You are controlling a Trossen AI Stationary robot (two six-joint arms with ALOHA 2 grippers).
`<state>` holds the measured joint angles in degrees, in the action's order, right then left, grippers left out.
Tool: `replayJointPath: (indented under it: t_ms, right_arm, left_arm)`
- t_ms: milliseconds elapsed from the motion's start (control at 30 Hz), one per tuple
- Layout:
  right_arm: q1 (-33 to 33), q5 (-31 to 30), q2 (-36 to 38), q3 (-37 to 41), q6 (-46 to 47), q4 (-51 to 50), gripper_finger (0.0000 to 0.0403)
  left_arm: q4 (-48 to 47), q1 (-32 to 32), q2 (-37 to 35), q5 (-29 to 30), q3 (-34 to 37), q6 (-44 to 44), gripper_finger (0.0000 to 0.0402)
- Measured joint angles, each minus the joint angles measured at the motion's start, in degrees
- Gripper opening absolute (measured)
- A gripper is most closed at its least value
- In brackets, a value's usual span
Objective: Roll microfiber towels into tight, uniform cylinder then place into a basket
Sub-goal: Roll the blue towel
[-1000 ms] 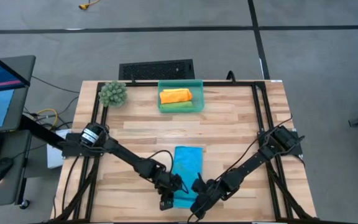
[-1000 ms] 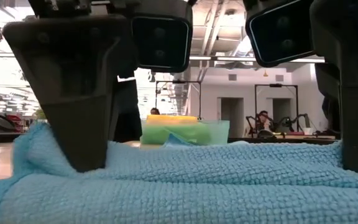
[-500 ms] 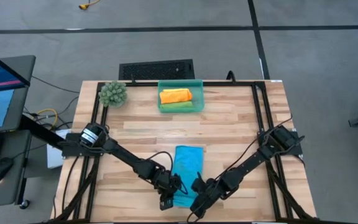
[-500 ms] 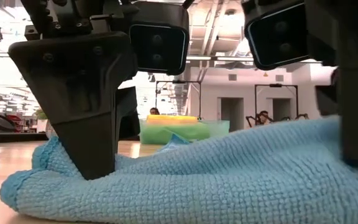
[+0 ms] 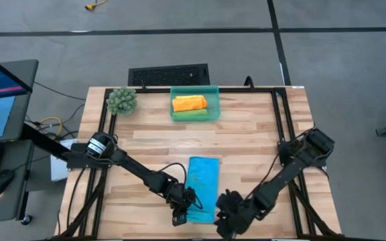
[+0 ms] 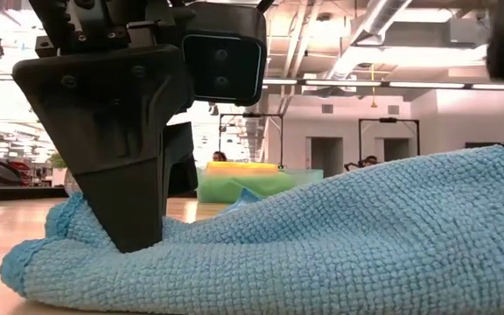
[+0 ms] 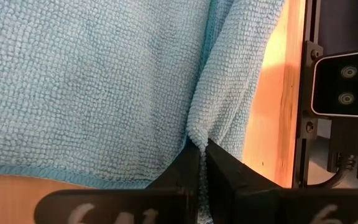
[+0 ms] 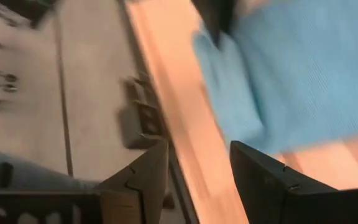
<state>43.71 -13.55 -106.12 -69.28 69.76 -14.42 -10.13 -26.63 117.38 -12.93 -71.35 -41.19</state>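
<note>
My left gripper (image 5: 183,213) pinches the blue towel's (image 5: 202,187) near edge; my right gripper (image 5: 225,215) has let go.

The blue towel lies lower centre of the high view, its near end folded up into a hump. My left fingers (image 7: 194,171) are pressed together on a fold of that edge. My right fingers (image 8: 263,174) stand spread with nothing between them, off the towel's lower right corner, by the table's (image 5: 246,140) near edge. The basket (image 5: 194,102) sits top centre, holding the orange towel (image 5: 189,103) and green towel (image 5: 191,114). A plant ball (image 5: 121,100) rests at the upper left.
</note>
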Motion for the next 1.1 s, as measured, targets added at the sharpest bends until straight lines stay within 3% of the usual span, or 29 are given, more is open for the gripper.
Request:
replayJointPath:
  t_ms: [133, 300, 600, 833, 1100]
  right_arm:
    - [1.18, -6.15, 1.24, -0.02, -9.80, 5.93, 0.0195]
    - [0.68, -5.40, 0.17, -0.14, -21.34, 8.38, 0.0195]
    - [-0.23, -4.10, -1.25, -0.07, -34.74, 7.37, 0.0191]
    - [-0.25, -3.86, -1.29, -0.09, -43.06, 7.66, 0.0191]
    - [-0.44, 0.47, -7.54, -0.07, -43.33, 11.60, 0.0188]
  left_arm:
    - [0.00, 0.02, 0.00, -0.01, 0.00, -0.01, 0.0002]
    - [0.07, 0.02, 0.00, 0.20, 0.00, 0.03, 0.0007]
    - [0.48, 0.06, 0.00, 0.36, 0.00, -0.02, 0.0057]
    - [0.66, 0.06, 0.00, 0.35, 0.00, -0.09, 0.0082]
    - [0.77, 0.06, -0.04, 0.50, -0.03, -0.55, 0.0118]
